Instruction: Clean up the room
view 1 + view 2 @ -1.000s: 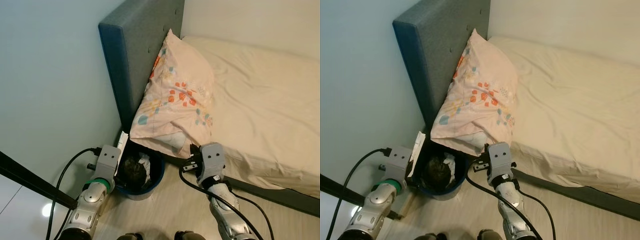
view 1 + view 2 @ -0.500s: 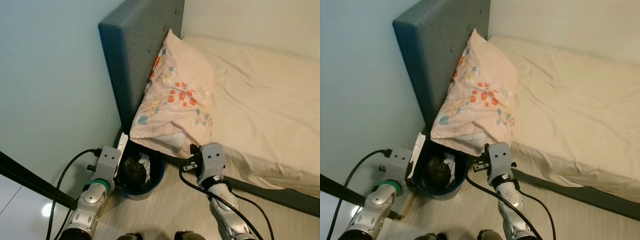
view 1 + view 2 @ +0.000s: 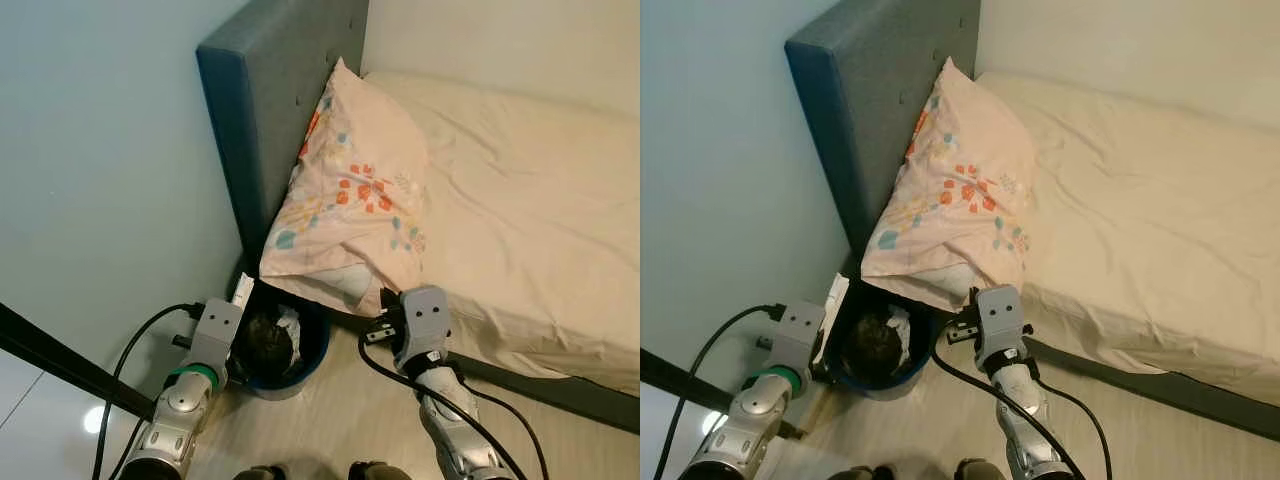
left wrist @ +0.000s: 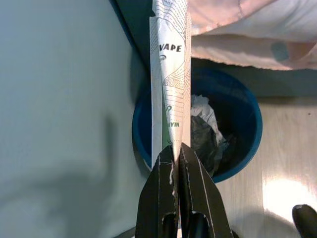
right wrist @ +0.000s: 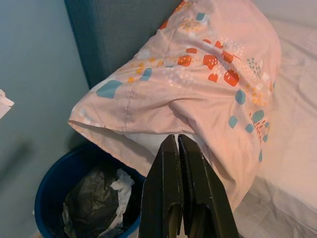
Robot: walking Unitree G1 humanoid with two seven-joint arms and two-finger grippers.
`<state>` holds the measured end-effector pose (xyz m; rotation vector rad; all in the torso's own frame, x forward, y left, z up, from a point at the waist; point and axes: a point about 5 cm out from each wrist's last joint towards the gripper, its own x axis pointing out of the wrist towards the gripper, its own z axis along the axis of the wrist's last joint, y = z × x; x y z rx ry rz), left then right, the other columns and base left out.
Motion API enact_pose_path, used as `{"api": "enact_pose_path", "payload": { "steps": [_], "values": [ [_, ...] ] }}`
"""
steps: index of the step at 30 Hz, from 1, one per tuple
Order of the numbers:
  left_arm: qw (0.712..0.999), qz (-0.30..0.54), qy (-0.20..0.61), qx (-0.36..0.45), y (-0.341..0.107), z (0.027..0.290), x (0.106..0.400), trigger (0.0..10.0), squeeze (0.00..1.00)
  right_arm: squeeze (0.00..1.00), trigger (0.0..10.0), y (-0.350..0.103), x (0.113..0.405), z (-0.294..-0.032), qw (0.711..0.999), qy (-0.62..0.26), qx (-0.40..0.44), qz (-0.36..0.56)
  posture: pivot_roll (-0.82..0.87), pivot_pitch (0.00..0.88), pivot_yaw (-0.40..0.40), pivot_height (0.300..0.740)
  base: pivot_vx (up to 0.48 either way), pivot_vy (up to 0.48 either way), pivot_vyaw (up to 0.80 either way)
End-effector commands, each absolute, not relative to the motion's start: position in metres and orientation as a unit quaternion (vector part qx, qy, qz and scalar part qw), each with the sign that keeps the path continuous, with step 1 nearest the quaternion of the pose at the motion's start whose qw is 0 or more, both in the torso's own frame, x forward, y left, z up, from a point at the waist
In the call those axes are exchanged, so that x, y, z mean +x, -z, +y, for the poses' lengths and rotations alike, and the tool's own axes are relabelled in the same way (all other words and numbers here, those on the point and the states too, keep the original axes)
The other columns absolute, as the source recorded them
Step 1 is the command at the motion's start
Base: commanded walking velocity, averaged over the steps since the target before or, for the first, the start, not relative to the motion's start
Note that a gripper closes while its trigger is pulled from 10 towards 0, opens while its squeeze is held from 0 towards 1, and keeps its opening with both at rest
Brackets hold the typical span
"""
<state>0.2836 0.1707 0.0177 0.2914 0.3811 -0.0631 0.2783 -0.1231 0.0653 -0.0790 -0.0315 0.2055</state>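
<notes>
One flat paper packet [image 4: 171, 74] was pinched edge-on in left gripper [image 4: 173, 154], fingers clenched on it, long axis running out over near rim of blue bin [image 4: 250, 144]. Right gripper [image 5: 177, 144] idle before pillow [image 5: 198, 84], fingers pressed together, holding nothing.

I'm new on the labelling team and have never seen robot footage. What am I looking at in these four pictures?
A humanoid robot stands in a bedroom corner. Two pictures come from cameras in its head, looking down; two from cameras on its wrists. Below are a bed with a flowered pillow leaning on the headboard, and a blue bin holding rubbish on the floor. The left gripper is shut on a folded printed paper, held above the bin's edge. The right gripper, shut and empty, points toward the pillow.
</notes>
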Motion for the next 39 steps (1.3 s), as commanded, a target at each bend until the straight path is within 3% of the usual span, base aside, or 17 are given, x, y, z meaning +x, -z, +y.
{"api": "enact_pose_path", "payload": {
  "steps": [1, 17, 25, 31, 39],
  "values": [
    [0.965, 0.210, 0.030, 0.151, -0.010, 0.168, 0.283, 10.0, 0.00, 0.00, 10.0, -0.059, 0.273, -0.122, 0.994, -0.105, -0.039, -0.004, -0.07, 0.125, 0.062, 0.740, 0.000, 0.000, 0.00],
    [0.967, 0.212, -0.002, 0.143, -0.020, 0.166, 0.307, 10.0, 0.00, 0.00, 10.0, -0.062, 0.276, -0.121, 0.994, -0.101, -0.035, -0.006, -0.08, 0.147, 0.082, 0.740, 0.000, 0.000, 0.00],
    [0.954, 0.272, -0.020, 0.122, 0.004, 0.184, 0.284, 10.0, 0.00, 0.00, 10.0, -0.062, 0.275, -0.124, 0.995, -0.094, -0.034, -0.006, -0.08, 0.179, 0.102, 0.740, 0.000, 0.000, 0.00],
    [0.951, 0.291, -0.004, 0.108, 0.012, 0.182, 0.277, 10.0, 0.00, 0.00, 10.0, -0.059, 0.271, -0.124, 0.995, -0.093, -0.033, 0.000, -0.08, 0.190, 0.101, 0.740, 0.000, 0.000, 0.00],
    [0.970, 0.235, -0.009, 0.070, -0.018, 0.161, 0.311, 10.0, 0.00, 0.00, 10.0, -0.062, 0.274, -0.124, 0.996, -0.087, -0.028, 0.000, -0.07, 0.215, 0.104, 0.740, 0.000, 0.000, 0.00]
  ]
}}
